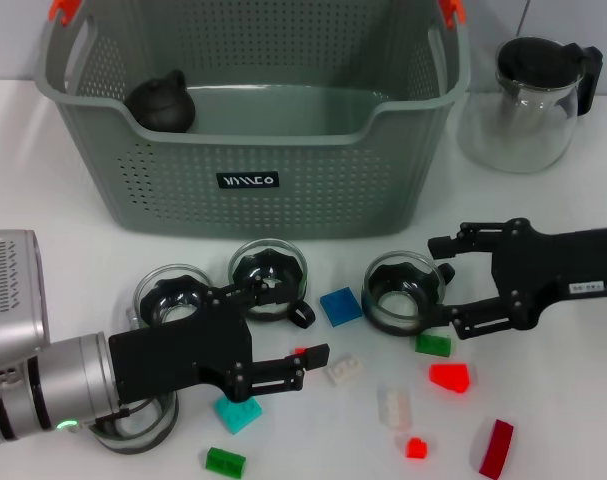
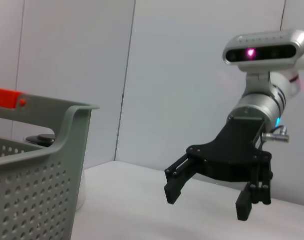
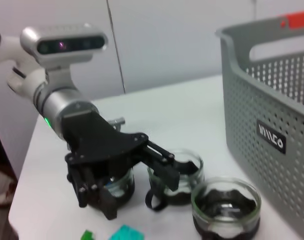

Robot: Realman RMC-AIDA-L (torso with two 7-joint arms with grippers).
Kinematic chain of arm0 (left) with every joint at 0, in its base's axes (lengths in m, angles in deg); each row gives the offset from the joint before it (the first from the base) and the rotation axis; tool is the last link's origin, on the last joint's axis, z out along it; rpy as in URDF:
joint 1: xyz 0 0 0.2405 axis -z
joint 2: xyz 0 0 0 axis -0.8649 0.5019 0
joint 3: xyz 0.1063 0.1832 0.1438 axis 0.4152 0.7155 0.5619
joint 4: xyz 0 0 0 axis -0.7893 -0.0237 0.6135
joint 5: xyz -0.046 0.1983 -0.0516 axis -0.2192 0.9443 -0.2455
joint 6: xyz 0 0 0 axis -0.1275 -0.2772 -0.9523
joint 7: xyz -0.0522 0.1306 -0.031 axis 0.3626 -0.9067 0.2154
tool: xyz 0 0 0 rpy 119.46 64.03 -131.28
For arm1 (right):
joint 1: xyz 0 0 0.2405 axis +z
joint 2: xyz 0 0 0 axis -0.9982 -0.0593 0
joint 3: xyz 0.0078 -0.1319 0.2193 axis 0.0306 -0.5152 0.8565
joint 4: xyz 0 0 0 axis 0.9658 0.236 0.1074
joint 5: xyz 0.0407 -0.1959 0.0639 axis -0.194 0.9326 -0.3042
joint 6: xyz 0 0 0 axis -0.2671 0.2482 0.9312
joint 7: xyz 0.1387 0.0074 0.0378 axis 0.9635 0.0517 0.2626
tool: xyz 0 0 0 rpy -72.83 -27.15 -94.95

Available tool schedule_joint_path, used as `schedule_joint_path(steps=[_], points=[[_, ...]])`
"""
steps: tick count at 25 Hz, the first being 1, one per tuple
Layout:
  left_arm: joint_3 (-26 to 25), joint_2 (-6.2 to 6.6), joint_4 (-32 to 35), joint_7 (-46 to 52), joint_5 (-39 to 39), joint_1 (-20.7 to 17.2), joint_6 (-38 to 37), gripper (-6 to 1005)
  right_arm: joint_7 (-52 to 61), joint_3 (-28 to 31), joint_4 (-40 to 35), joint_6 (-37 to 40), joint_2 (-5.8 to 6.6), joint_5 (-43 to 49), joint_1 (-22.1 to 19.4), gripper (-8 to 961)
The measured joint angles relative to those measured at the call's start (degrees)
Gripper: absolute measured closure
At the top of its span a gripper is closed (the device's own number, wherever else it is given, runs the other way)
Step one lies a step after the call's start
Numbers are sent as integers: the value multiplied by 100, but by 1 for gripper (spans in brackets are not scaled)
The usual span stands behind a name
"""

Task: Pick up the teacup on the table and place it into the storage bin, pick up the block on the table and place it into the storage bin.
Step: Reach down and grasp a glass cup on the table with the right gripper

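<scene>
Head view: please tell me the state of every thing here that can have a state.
Storage bin: upright, holds a dark round object.
Glass pitcher: upright, lid on.
Four teacups: upright on the table.
Left gripper: fingers open.
Right gripper: fingers open near one teacup.

Grey-green perforated storage bin (image 1: 283, 190) with red-orange clips, black hands, blue, green, red, white blocks.

A robot test lab: bare white table (image 1: 543, 430), plain panelled walls (image 2: 192, 75), staged toy blocks (image 1: 340, 306).
</scene>
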Motion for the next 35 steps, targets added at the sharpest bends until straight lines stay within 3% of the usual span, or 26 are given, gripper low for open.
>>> schedule_joint_path(steps=[6, 10, 18, 26, 35], points=[[-13, -7, 0, -30, 0, -21, -19, 207, 1075, -326, -939, 110, -36, 467, 123, 148], [-16, -9, 0, -38, -37, -29, -27, 209, 1386, -513, -1150, 117, -57, 706, 265, 152], [-19, -9, 0, -47, -66, -35, -33, 211, 1700, -1194, -1109, -324, -198, 1187, 703, 159], [-114, -9, 1, -102, -80, -36, -32, 213, 2216, -2514, -1073, -1113, -213, 1168, 756, 166], [-159, -9, 0, -128, -80, -96, -32, 215, 2440, -3287, -875, -1648, -236, 1149, 789, 174]])
